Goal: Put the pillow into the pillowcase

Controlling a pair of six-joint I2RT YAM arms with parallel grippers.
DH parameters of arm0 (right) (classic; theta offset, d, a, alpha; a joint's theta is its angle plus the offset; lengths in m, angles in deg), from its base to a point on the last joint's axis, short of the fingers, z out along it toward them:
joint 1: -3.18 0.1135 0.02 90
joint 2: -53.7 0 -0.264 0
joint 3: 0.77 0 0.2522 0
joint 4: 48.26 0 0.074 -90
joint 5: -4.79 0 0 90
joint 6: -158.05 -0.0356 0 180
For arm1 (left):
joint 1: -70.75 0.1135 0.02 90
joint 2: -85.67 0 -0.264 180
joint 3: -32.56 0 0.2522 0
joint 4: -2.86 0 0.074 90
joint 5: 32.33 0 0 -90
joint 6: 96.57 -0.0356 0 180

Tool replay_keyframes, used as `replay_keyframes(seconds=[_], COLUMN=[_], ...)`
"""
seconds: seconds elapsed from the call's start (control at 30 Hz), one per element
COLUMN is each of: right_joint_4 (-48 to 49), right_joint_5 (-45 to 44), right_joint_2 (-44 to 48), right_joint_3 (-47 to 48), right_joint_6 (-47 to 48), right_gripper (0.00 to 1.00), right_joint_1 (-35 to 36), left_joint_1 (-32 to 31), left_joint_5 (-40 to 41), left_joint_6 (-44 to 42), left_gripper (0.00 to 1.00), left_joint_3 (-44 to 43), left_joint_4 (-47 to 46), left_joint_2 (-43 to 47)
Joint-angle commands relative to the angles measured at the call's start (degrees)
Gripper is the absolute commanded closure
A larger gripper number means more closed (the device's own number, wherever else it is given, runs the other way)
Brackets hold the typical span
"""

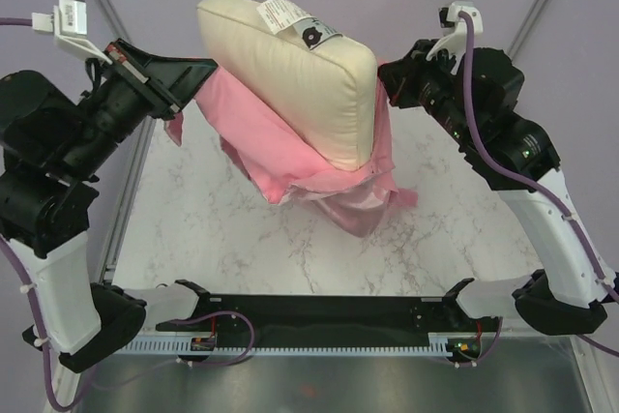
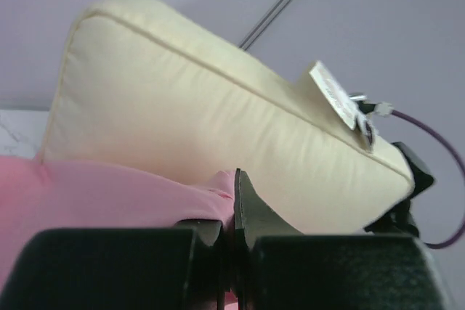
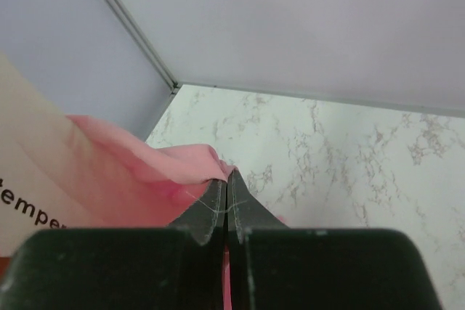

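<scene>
Jaws on both arms clench the pillowcase (image 1: 256, 137) edges (pillow (image 1: 290, 65) sticking out above) over the marble table (image 1: 193, 229).

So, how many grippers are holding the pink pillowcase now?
2. The left gripper pinches the pillowcase edge left of the pillow; the right gripper pinches it on the pillow's right.

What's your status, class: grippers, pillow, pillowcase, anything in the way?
Left gripper shut on pillowcase edge; right gripper likewise. Pillow tilted, lower end in the pillowcase, mostly sticking out. No obstruction seen.
</scene>
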Motion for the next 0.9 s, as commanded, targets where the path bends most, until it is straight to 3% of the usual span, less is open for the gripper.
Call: replay_keyframes(seconds=[0.0, 0.07, 0.17, 0.27, 0.37, 0.47, 0.63, 0.67, 0.73, 0.87], right_joint_4=[4.51, 4.78, 4.69, 5.48, 8.81, 9.35, 12.69, 13.39, 13.48, 13.31], right_joint_5=[2.83, 5.19, 6.43, 7.39, 8.36, 9.24, 5.65, 5.30, 4.16, 2.92], right_joint_2=[-1.68, -1.86, -2.29, -2.91, -1.17, 1.47, 7.01, 7.89, 7.81, 6.41], right_joint_3=[-2.92, -0.05, 9.26, 19.38, 21.43, 16.69, -3.13, -5.19, -9.07, -9.70], right_joint_6=[-2.88, -3.24, -3.68, -4.47, -5.78, -6.05, -5.70, -5.70, -5.79, -4.91], right_gripper=[1.00, 1.00, 1.00, 1.00, 1.00, 1.00, 1.00, 1.00, 1.00, 1.00], right_joint_1=[-0.24, -0.32, -0.24, -0.24, -0.24, -0.24, -0.24, -0.24, -0.24, -0.24], left_joint_1=[0.19, 0.19, 0.10, 0.19, 0.10, 0.19, 0.19, 0.10, 0.19, 0.10], left_joint_5=[-2.05, -1.18, 1.28, 1.20, 1.81, 2.08, 1.02, 1.37, 2.69, 6.55], left_joint_6=[1.92, 2.01, 2.18, 4.55, 6.40, 5.79, 4.47, 4.38, 4.03, 3.24], left_gripper=[0.98, 0.98, 0.98, 0.98, 0.98, 0.98, 0.98, 0.98, 0.98, 0.98], left_joint_3=[-4.66, -2.55, 9.63, 33.05, 41.21, 37.73, 11.57, 2.82, -4.18, -6.16], left_joint_4=[-5.66, -7.34, -10.84, -20.93, -25.70, -24.84, -19.92, -18.34, -15.34, -15.60], left_joint_2=[0.56, 2.58, 8.89, 17.42, 21.56, 19.30, 10.78, 9.19, 4.97, 4.60])
